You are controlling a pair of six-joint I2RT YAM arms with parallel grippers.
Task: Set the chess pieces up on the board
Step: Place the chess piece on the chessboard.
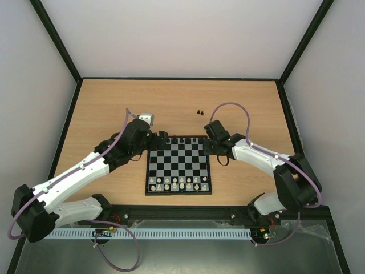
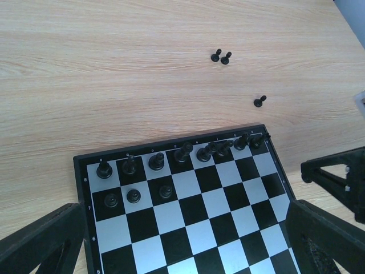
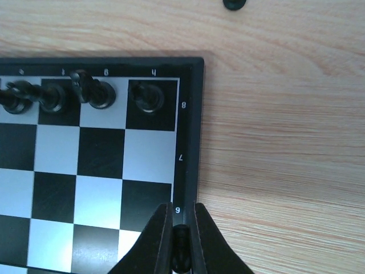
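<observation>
The board [image 1: 149, 171] lies mid-table with black chess pieces [image 2: 157, 161] lined along its far row and three black pawns [image 2: 134, 196] on the row in front. My left gripper [image 2: 182, 251] hangs open over the board's far left part, fingers [image 2: 40, 245] wide apart and nothing between them. My right gripper [image 3: 181, 242] is shut on a small black chess piece [image 3: 181, 254] above the board's right border [image 3: 189, 171]. Two loose black pawns [image 2: 221, 56] and a third [image 2: 260, 101] stand on the wood beyond the board.
Pale chess pieces [image 1: 178, 183] fill the board's two near rows. The right arm [image 2: 342, 177] shows at the edge of the left wrist view, close to the board's far right corner. Bare wooden table [image 1: 114, 108] surrounds the board, with black-framed walls around.
</observation>
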